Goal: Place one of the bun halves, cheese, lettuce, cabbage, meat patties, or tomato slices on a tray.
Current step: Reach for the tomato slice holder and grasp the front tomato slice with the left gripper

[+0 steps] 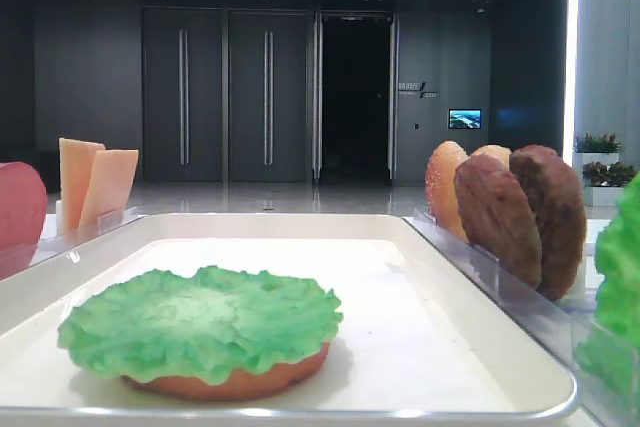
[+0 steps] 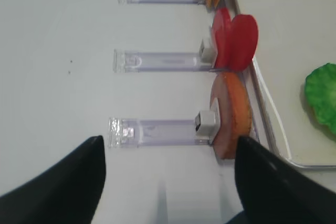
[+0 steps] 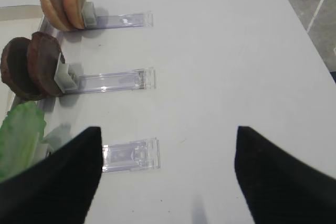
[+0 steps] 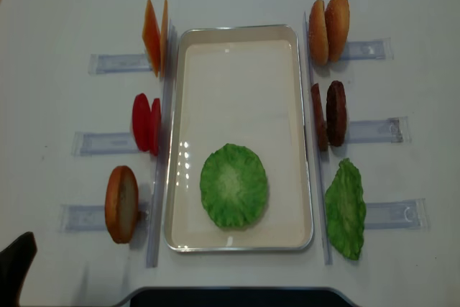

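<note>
The off-white tray point(image 4: 237, 55) holds a ruffled lettuce point(image 4: 233, 185) lying on a bun half point(image 1: 235, 384). Left of the tray stand cheese point(image 4: 154, 34), tomato slices point(image 4: 146, 123) and a bun half point(image 4: 121, 203). On the right stand two bun halves point(image 4: 329, 28), meat patties point(image 4: 328, 114) and another green leaf point(image 4: 346, 208); whether that leaf is cabbage I cannot tell. My left gripper point(image 2: 168, 182) hangs open over the table, just short of the bun half point(image 2: 233, 114). My right gripper point(image 3: 165, 177) is open and empty beside the green leaf point(image 3: 20, 135).
Clear slotted racks point(image 4: 93, 141) point(image 4: 374, 131) stick out from both long sides of the tray. A dark base point(image 4: 230, 298) sits at the table's near edge. The white tabletop point(image 3: 226, 66) stretches bare to the right of the racks.
</note>
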`<state>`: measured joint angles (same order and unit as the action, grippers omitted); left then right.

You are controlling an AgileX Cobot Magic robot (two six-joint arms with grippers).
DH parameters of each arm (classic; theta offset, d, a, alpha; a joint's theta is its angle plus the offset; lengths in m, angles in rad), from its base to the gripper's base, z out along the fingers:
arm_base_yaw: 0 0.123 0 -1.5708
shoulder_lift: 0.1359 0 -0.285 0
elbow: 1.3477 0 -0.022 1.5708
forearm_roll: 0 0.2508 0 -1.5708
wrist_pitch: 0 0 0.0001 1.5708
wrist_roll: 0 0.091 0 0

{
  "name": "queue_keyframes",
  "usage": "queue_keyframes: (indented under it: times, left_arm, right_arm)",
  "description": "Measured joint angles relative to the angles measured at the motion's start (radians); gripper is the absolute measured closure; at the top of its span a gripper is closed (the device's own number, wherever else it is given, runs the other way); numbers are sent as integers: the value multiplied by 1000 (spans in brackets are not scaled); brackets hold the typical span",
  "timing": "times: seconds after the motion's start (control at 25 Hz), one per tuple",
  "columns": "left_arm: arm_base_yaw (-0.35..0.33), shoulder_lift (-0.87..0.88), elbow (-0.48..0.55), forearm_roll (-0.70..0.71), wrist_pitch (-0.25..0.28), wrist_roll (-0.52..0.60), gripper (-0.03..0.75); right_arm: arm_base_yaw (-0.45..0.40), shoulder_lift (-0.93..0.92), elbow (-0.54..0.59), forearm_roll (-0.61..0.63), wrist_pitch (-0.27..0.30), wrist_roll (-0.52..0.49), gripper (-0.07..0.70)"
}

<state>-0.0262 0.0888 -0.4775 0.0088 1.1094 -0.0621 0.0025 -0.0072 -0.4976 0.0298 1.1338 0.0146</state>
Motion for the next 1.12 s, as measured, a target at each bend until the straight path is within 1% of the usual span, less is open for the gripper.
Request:
queue_keyframes:
  times: [0.28, 0.56, 0.68, 0.8, 1.12]
  left_arm:
    - [0, 304, -7, 41, 0, -71, 137]
    - [0, 612, -74, 49, -9, -77, 137]
    - [0, 732, -126, 52, -30, -77, 137]
    - [0, 847, -198, 52, -53, -78, 137]
    - [0, 1089, -393, 71, -57, -78, 137]
  right_arm:
    - [0, 0, 0, 0, 0, 0, 104]
    - [0, 0, 0, 0, 0, 0, 104]
    - [0, 0, 0, 0, 0, 0, 104]
    - [0, 0, 0, 0, 0, 0, 104]
    - [0, 0, 0, 0, 0, 0, 104]
